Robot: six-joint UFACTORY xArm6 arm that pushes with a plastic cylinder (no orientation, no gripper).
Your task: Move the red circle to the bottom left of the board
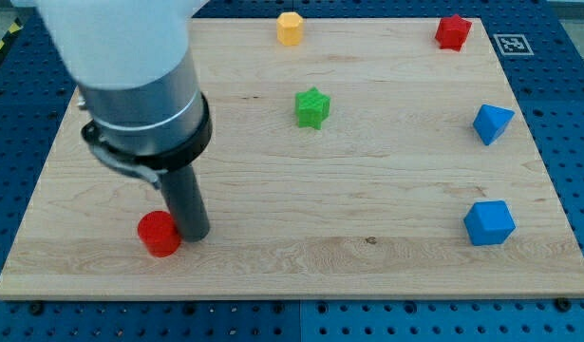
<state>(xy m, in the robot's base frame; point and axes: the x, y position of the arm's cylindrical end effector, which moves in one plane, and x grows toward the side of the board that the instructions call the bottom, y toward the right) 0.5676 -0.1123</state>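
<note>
The red circle (159,234) is a short red cylinder lying near the board's bottom left. My tip (194,235) is the lower end of the dark rod, and it rests on the board right against the red circle's right side. The arm's grey and white body fills the view's top left and hides part of the board there.
A wooden board (301,266) lies on a blue pegboard table. A green star (311,107) sits at upper middle. A yellow block (290,28) and a red star (453,31) are at the top edge. Two blue blocks (492,123) (488,223) are at the right.
</note>
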